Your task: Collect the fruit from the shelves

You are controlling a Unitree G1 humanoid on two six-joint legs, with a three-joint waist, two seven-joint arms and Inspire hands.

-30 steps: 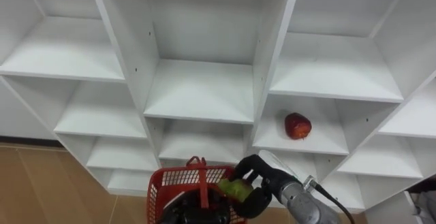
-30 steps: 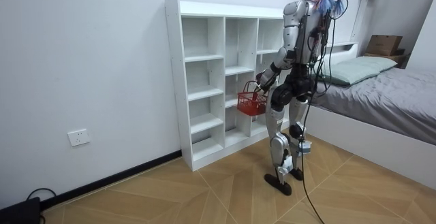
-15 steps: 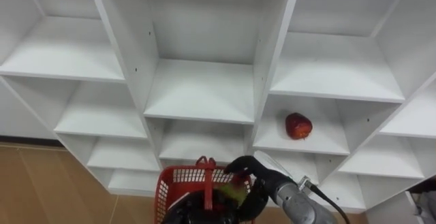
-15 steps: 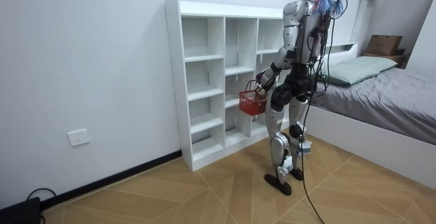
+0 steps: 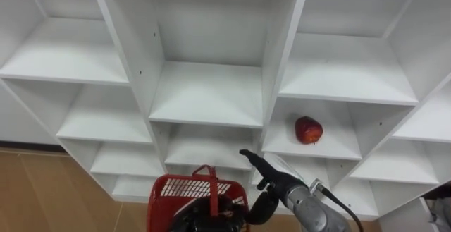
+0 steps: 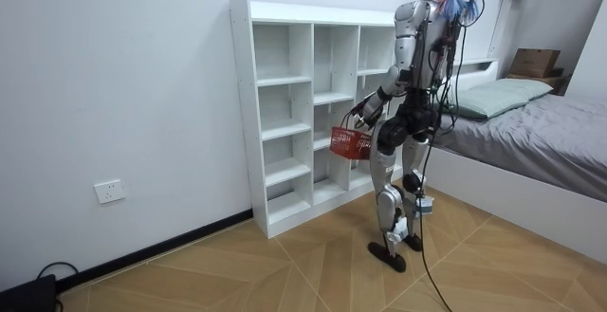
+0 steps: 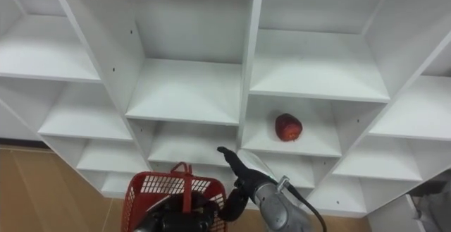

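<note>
Robot stands facing the white closet [image 6: 282, 84], close to it, upright on both feet; wood floor [image 6: 285, 274] underfoot; bed [image 6: 531, 132] behind it at the room view's right.

Red apple [image 5: 308, 130] lies alone on a shelf in the closet's second column from the right, near the middle of its compartment, resting on the board and touching neither side wall; the other compartments in sight are bare.

Red basket [image 5: 184, 188] is held off the floor in front of the robot's hips, below and left of the apple's shelf; handle upright; interior dark, contents cannot be told.

Right hand [image 5: 271, 179] hovers just beside the basket's right rim, above it; fingers [image 5: 251, 157] straight and spread, pointing up toward the shelves, thumb hanging low; it holds nothing; well apart from the apple.

Left hand [image 5: 204, 219] appears as a dark shape at the basket's near side, at the view's lower edge; it grips the basket.
</note>
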